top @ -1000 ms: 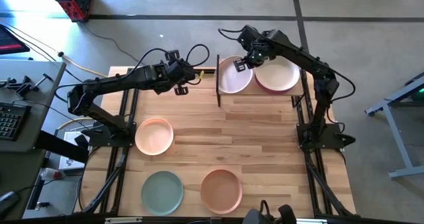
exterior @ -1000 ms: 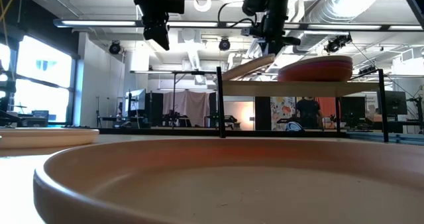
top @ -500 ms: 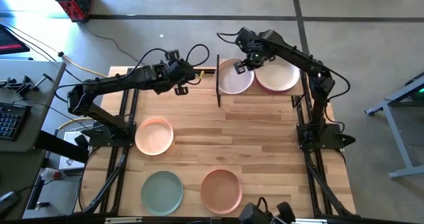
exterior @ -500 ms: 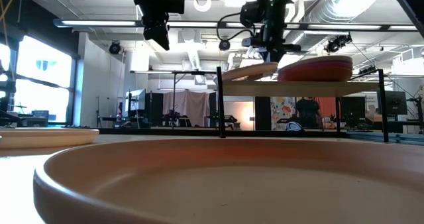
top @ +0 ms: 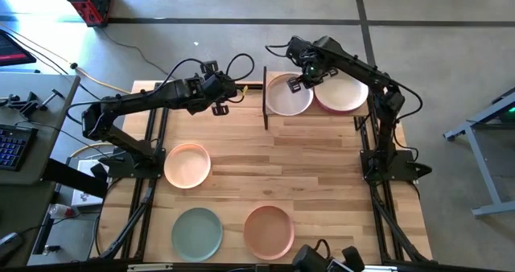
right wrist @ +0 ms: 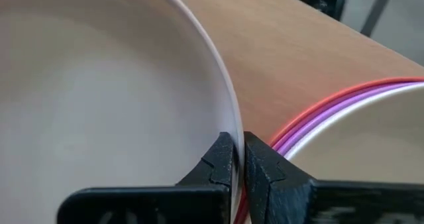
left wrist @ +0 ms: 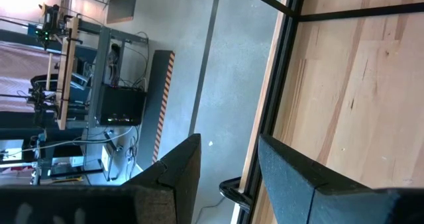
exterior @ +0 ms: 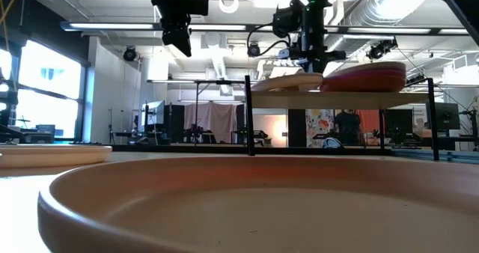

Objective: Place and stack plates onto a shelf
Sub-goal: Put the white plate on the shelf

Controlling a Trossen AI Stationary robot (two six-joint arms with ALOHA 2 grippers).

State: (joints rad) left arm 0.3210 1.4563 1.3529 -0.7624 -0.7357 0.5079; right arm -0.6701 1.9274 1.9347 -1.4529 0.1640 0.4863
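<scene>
High view: the right gripper (top: 296, 80) pinches the rim of an off-white plate (top: 283, 96) lying on the shelf (top: 265, 85) at the table's (top: 322, 159) far edge, right beside the stack of plates (top: 342, 95) and apparently touching it. The release looks to depend on that plate sitting flat by the shelf's left upright. The left gripper (top: 219, 103), fingers spread and empty, hovers off the shelf's left end. A peach plate (top: 187, 164), green plate (top: 196, 231) and salmon plate (top: 269, 229) wait nearer the front edge. No readable writing shows.
</scene>
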